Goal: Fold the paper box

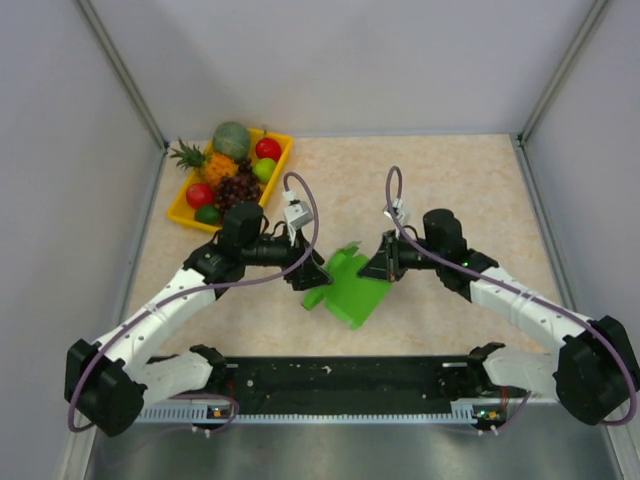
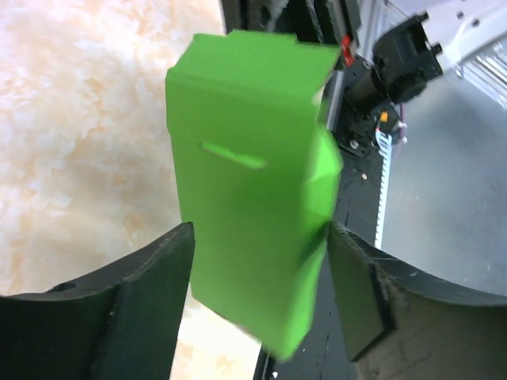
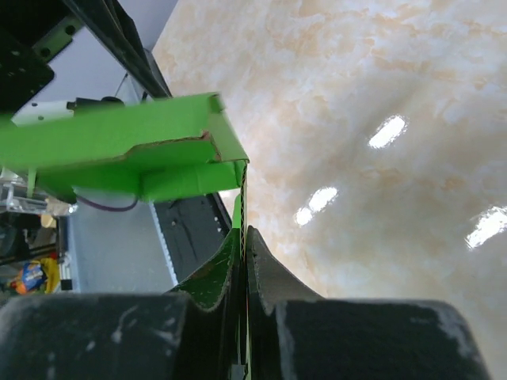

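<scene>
Noting layout from the table (image 1: 450,180) down: the paper box (image 1: 350,288), partly formed, sat over the table's middle between the two arms, apparently lifted, well apart from the yellow fruit tray (image 1: 178,213). Its long axis ran straight out from the left hand (image 1: 311,269), along the fingers (image 2: 142,293), which stood wide on either flank of the body, close against it; firm grip not confirmed. The right hand (image 1: 380,262), opposite, was pinched tight on a thin flap edge. Judged: left hand better placed for the next crease.

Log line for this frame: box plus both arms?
paper box: part-folded, held up | left gripper: jaws open astride it | right gripper: jaws shut on its edge
</scene>
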You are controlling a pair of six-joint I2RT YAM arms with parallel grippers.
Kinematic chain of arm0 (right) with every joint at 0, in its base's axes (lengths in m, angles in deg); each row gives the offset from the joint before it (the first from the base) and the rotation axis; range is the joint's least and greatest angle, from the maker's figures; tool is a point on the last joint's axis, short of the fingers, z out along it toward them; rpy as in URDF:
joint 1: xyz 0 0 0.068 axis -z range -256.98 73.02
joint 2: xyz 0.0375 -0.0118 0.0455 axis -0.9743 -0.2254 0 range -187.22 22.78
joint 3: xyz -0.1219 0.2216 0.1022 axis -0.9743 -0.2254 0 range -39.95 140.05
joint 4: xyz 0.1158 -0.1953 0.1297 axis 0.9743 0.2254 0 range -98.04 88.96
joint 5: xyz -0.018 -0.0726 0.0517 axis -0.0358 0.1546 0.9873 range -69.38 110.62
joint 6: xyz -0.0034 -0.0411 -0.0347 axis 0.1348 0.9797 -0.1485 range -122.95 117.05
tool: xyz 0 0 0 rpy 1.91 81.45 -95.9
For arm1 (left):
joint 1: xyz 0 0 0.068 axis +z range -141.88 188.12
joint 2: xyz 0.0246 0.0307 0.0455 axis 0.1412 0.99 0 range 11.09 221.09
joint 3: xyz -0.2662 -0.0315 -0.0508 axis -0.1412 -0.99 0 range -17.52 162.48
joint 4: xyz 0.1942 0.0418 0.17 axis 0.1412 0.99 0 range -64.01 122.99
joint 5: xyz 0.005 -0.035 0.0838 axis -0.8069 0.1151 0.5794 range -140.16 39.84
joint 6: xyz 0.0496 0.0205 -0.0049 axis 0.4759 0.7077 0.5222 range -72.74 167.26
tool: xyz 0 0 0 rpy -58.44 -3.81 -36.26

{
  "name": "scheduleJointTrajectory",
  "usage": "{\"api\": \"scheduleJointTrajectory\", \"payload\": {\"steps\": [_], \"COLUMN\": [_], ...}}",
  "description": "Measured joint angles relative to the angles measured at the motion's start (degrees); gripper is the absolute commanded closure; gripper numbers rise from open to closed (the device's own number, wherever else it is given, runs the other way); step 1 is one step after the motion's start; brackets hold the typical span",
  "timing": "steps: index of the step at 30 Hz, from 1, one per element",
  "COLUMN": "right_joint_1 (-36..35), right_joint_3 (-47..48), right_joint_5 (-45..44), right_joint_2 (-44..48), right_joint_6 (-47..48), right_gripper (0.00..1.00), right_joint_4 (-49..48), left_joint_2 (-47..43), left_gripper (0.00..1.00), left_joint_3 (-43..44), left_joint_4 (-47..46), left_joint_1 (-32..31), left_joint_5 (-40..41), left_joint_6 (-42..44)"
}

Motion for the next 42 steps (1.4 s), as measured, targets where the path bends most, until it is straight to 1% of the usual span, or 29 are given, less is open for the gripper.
{"api": "scheduleJointTrajectory", "payload": {"steps": [2, 5, 8, 10, 13, 14, 18, 22, 23, 27, 29, 30, 33, 36, 40, 42], "right_joint_1": [-0.04, -0.11, -0.22, -0.31, -0.31, -0.31, -0.35, -0.35, -0.35, -0.33, -0.31, -0.28, -0.28, -0.26, -0.22, -0.2], "right_joint_3": [0.37, 0.87, 1.68, 1.86, 1.86, 1.88, 1.86, 1.84, 1.84, 1.81, 1.66, 1.03, -2.19, -5.62, -7.91, -8.07], "right_joint_5": [-1.14, -3.93, -7.56, -8.66, -10.51, -11.08, -14.82, -18.84, -19.69, -20.81, -20.61, -20.46, -20.02, -20.31, -21.59, -22.38], "right_joint_2": [0.79, 1.49, 1.62, 1.7, 1.84, 1.84, 1.86, 2.19, 2.19, 1.9, 1.16, 0.9, 0.83, 0.9, 2.12, 3.37], "right_joint_6": [1.92, 4.81, 7.1, 7.67, 7.89, 7.74, 5.44, 1.38, 0.31, -3.98, -7.32, -9.16, -15.45, -21.18, -26.49, -28.7], "right_gripper": [1.0, 1.0, 1.0, 1.0, 1.0, 1.0, 1.0, 1.0, 1.0, 1.0, 1.0, 1.0, 1.0, 1.0, 1.0, 1.0], "right_joint_4": [2.62, 7.45, 11.78, 12.83, 14.29, 14.62, 15.37, 14.82, 14.58, 14.1, 12.98, 11.69, 7.1, 4.44, 3.8, 3.8], "left_joint_2": [-1.31, -3.58, -5.09, -5.88, -6.82, -6.78, -4.72, -3.26, -3.26, -1.7, -0.35, 0.72, 3.58, 6.19, 8.28, 9.11], "left_gripper": [0.16, 0.14, 0.19, 0.24, 0.29, 0.31, 0.33, 0.29, 0.26, 0.26, 0.29, 0.38, 0.51, 0.54, 0.53, 0.52], "left_joint_3": [0.0, 0.0, 0.0, -0.22, -1.09, -1.27, -1.31, -3.43, -4.0, -3.43, -1.79, -0.07, 3.89, 6.71, 7.17, 7.17], "left_joint_4": [-0.04, -0.13, -0.17, -0.7, -2.34, -2.97, -3.8, -5.01, -5.01, -3.69, -1.44, 0.37, 3.13, 4.52, 4.96, 5.07], "left_joint_1": [0.02, 0.02, 0.02, 0.02, 0.02, 0.02, 0.02, 0.02, 0.02, -0.94, -3.06, -5.53, -12.68, -17.97, -22.53, -24.09], "left_joint_5": [2.43, 5.73, 9.4, 12.22, 15.34, 16.09, 18.56, 20.35, 20.46, 22.21, 26.23, 30.27, 40.54, 49.9, 61.22, 65.29], "left_joint_6": [-0.66, -2.12, -2.99, -3.54, -4.76, -5.38, -7.08, -9.11, -9.6, -9.05, -7.04, -5.27, -1.55, 1.16, 4.24, 5.51]}}
